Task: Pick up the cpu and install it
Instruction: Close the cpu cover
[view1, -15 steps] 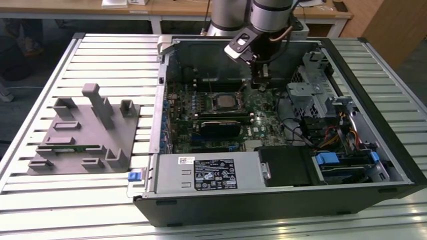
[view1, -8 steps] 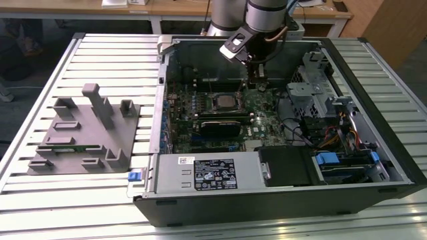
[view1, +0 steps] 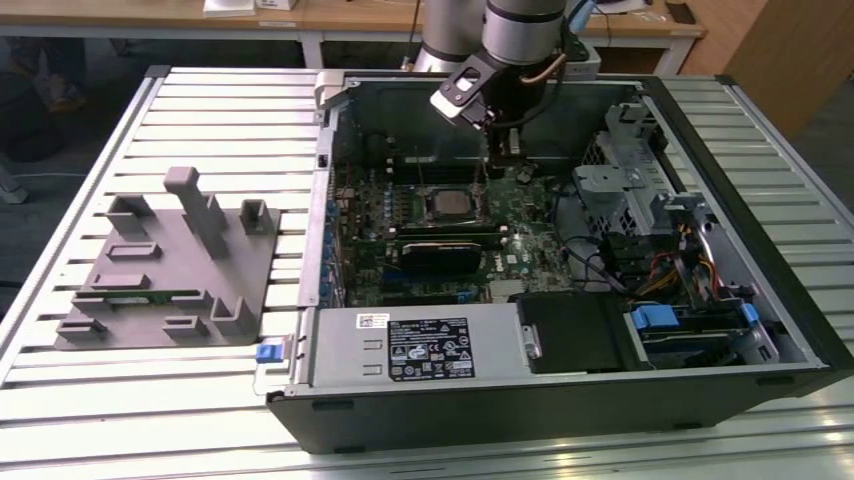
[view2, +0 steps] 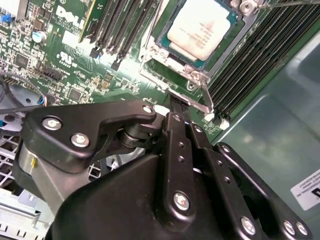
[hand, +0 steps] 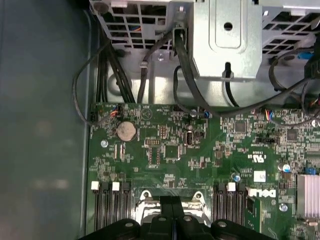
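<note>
Gripper (view2: 176, 102), fingers pressed together, empty, is hanging tip-down just beside the cpu (view2: 202, 27) sitting in its socket (view2: 194, 76).

printed label (view1: 424, 350) on power supply (view1: 344, 350), white lettering (hand: 262, 192) on motherboard (hand: 170, 165)

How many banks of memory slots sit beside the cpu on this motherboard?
2. In the second wrist view one memory slot bank lies on one side of the seated cpu, the other bank on the opposite side. Parts of both run out of frame.
</note>
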